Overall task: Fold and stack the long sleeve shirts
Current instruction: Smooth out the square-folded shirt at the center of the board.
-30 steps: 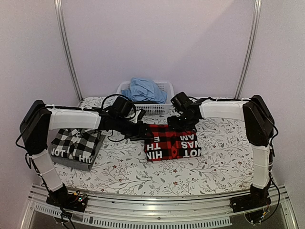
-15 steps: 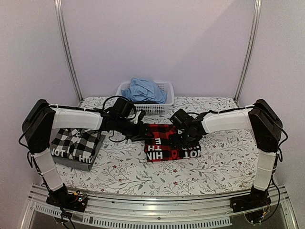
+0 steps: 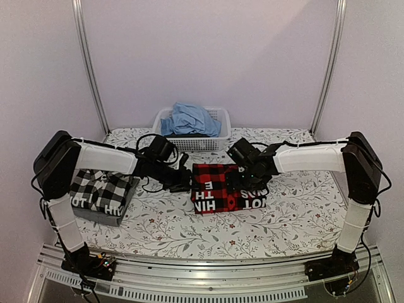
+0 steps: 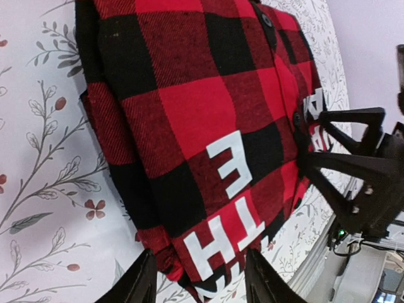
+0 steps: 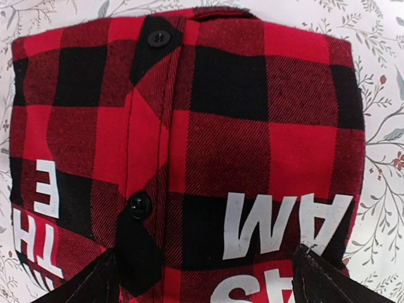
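Where the folded red-and-black shirt (image 3: 228,187) lies, left jaws gape partly, right jaws wide.

Flannel shirt (image 3: 211,178) was red/black buffalo check with white block letters. Second shirt (image 3: 101,186) was black/white check, grey shirt (image 3: 110,210) plain. Tabletop (image 3: 170,222) was white with a leaf-and-flower print. Basket (image 3: 203,144) was white, cloth (image 3: 189,118) in it light blue.

White-sleeved arms (image 3: 101,158); black left gripper (image 4: 201,281), right gripper (image 5: 205,281)

Count: 1 red-black check shirt (image 3: 227,188); 1 black-white check shirt (image 3: 101,188); 1 plain grey shirt (image 3: 107,214); 1 white basket (image 3: 205,144); 1 blue cloth (image 3: 189,118).
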`<state>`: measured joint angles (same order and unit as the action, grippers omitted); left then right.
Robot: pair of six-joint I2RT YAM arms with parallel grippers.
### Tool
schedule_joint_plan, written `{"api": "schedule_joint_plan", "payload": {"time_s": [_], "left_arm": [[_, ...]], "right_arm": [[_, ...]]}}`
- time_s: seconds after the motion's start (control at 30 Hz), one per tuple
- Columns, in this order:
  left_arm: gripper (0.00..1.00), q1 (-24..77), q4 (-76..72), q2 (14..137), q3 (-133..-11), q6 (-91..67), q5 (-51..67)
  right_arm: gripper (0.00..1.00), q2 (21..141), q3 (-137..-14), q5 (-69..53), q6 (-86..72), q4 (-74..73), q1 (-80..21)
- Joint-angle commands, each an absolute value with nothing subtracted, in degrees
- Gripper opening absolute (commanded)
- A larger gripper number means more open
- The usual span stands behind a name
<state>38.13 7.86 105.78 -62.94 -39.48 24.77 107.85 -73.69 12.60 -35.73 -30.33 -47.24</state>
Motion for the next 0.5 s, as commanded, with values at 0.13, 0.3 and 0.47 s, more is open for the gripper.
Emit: {"api": "schedule_joint_plan", "payload": {"time_s": [0.13,0.3,0.47], "left_arm": [[0.49,37.4,8.7,110.3,-64.6,-38.0,24.9],[0.51,37.7,9.0,111.2,-64.9,-38.1,25.2],[0.51,37.9,9.6,112.2,-64.8,-38.4,24.6]], "right_arm": [[0.92,102.1,-68.1,15.8,-39.4,-31.9,-47.5],[0.88,98.2,-61.3,16.1,-42.2,-29.8,-47.1],[0.82,94.5,-54.1,14.4,-44.6,-26.2,-45.8]]}}
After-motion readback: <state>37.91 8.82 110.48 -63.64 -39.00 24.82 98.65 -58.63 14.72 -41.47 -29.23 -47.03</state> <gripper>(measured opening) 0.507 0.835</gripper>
